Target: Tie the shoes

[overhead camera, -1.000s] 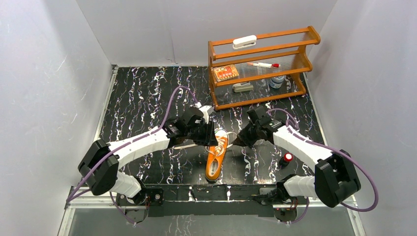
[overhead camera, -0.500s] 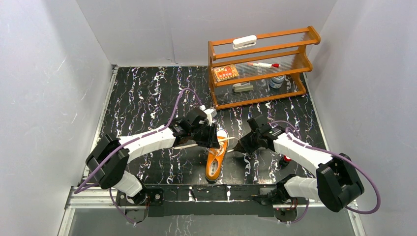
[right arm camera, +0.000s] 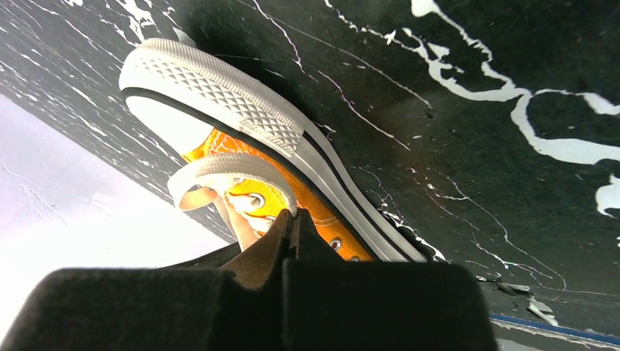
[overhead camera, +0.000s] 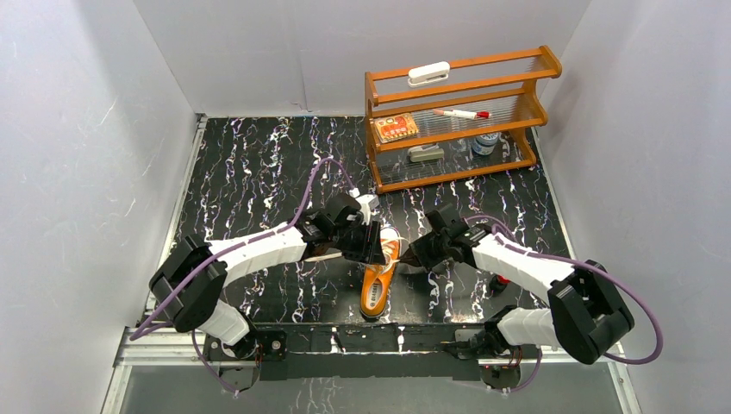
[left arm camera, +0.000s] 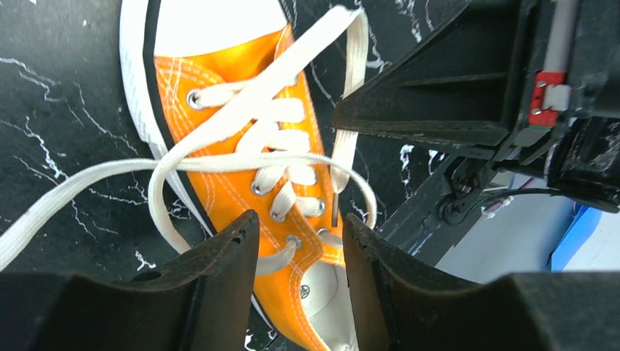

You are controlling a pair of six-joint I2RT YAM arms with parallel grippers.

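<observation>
Our left gripper (left arm camera: 300, 245) has its jaws spread above the orange sneaker (overhead camera: 377, 280), pinching nothing. Our right gripper (right arm camera: 290, 219) has its jaws pressed together on a white lace (right arm camera: 219, 170) (by the toe cap). The sneaker lies on the marbled surface (overhead camera: 259, 172) between the arms.

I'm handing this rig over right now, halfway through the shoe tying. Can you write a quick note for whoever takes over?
Left gripper: open, jaws either side of the shoe's laced front, gripping nothing.
Right gripper: shut on a lace beside the shoe's front.
Shoe: upright on the table between the arms; the other lace trails loose across the table.
Done: laces crossed over the shoe.
Left: knot and bow.
</observation>
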